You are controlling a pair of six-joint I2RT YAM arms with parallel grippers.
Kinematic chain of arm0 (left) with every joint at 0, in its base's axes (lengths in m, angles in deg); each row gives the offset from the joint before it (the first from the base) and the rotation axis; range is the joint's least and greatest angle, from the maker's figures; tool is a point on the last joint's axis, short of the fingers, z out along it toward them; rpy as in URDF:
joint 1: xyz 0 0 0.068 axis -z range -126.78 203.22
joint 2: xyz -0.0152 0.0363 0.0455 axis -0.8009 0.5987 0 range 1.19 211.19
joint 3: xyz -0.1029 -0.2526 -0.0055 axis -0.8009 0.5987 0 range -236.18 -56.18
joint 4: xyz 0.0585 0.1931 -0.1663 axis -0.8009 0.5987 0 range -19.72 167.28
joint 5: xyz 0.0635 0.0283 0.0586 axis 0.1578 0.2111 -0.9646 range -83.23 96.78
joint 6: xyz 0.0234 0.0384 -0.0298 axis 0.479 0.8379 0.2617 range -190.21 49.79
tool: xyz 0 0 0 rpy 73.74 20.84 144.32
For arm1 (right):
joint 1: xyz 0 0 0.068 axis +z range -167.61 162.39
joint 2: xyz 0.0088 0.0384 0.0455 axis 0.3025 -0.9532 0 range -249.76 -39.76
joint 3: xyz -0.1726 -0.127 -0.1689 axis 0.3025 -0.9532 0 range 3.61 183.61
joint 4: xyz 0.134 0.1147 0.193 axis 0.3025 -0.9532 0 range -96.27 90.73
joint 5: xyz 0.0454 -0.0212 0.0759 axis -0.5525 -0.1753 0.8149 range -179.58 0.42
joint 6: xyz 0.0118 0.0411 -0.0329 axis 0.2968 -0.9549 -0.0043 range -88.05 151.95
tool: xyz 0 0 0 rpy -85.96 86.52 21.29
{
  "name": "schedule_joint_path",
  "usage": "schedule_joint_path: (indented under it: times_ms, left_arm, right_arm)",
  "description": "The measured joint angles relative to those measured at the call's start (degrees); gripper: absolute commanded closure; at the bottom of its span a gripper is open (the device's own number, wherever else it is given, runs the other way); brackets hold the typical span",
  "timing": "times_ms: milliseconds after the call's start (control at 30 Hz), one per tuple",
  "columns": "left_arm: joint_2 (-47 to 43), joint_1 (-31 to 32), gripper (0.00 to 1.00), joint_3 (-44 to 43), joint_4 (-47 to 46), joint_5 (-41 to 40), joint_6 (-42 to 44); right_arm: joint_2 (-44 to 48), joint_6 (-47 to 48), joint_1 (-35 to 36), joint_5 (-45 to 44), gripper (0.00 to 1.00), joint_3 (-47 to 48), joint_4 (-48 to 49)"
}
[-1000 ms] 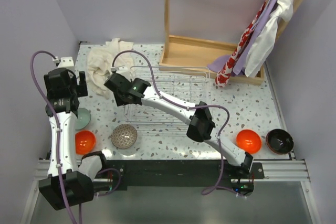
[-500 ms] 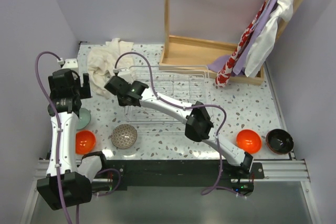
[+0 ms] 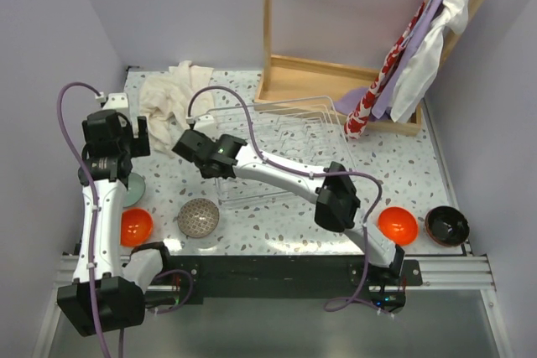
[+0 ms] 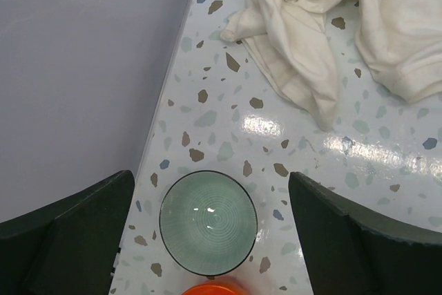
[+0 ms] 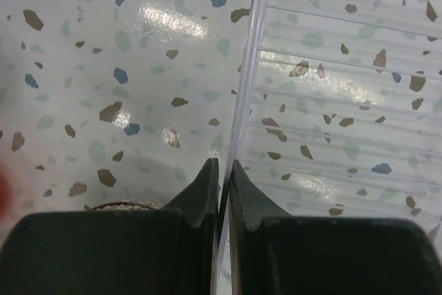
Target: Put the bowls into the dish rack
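The clear wire dish rack (image 3: 289,144) stands mid-table. My right gripper (image 3: 210,159) is shut on the bar of its left edge; in the right wrist view the jaws (image 5: 222,170) pinch that clear bar (image 5: 247,94). My left gripper (image 3: 126,142) is open and hovers over a pale green bowl with a dark rim (image 4: 208,222), also seen from above (image 3: 133,187), with a finger on either side. One orange bowl (image 3: 136,225) sits just nearer, its edge showing in the left wrist view (image 4: 210,288). A grey-speckled bowl (image 3: 198,218), a second orange bowl (image 3: 397,225) and a dark bowl (image 3: 446,225) sit along the front.
A crumpled white cloth (image 3: 168,102) lies at the back left, also in the left wrist view (image 4: 331,25). A wooden frame (image 3: 336,94) with hanging cloths (image 3: 403,56) stands at the back right. The side wall (image 4: 76,67) runs close to the green bowl.
My right gripper has drawn the rack's left edge a little to the right and nearer, and the rack has shifted with it. My left gripper has moved slightly right over the green bowl.
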Motion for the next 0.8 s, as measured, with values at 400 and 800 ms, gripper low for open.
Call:
schedule_joint_path:
  times_ms: [400,800]
  left_arm:
    - [-1.79,1.97,0.01,0.92,-0.83,2.08,-0.2]
    - [-3.32,2.16,0.01,3.34,-1.68,4.02,-0.07]
  right_arm:
    - [18.88,7.72,1.16,2.47,1.0,-17.57,1.31]
    - [30.82,17.57,5.73,5.68,1.0,-36.15,0.81]
